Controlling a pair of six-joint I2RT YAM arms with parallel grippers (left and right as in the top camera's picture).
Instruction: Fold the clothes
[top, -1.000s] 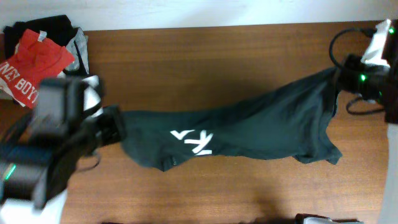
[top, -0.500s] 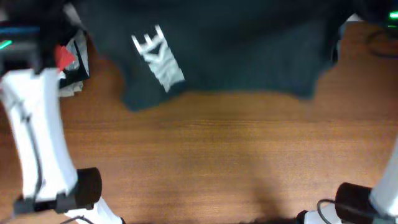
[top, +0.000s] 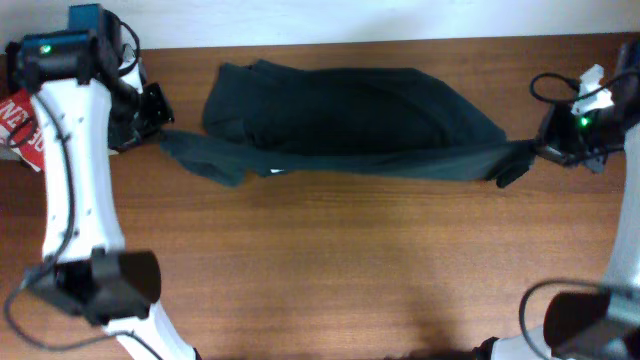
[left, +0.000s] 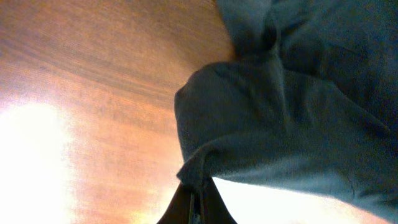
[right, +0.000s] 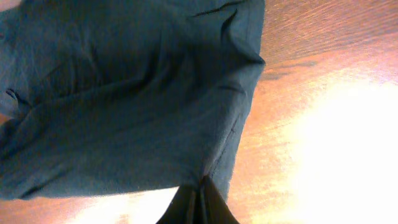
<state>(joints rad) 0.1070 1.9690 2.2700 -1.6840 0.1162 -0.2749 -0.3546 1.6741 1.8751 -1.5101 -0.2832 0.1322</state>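
Left gripper (left: 194, 199), jaws pressed together, pinches a bunched edge of the shirt (left: 292, 118); the right gripper (right: 200, 196), likewise closed, nips the opposite edge, cloth fanning away from its tips. Seen from above, the two stand well apart at either side of the table (top: 320, 270), the left gripper (top: 155, 120) near the back left, the right gripper (top: 528, 155) at the far right, with a taut band of fabric strung between them.

A second ago the shirt hung lower across the middle of the table, white letters facing up. Half a second ago it was swung high toward the overhead camera. Now the shirt (top: 350, 110) lies along the back of the table, its far part resting on the wood and its near edge held stretched in front. The lettering is all but hidden; only a white fleck shows under the near edge.

The flip appears to have turned the plain side up and to be laying the garment out flat, not yet folding it. The held edge has yet to be laid down and released, and wrinkles at the left end may need smoothing. A red shirt (top: 15, 115) sits at the left edge, apart from the work.
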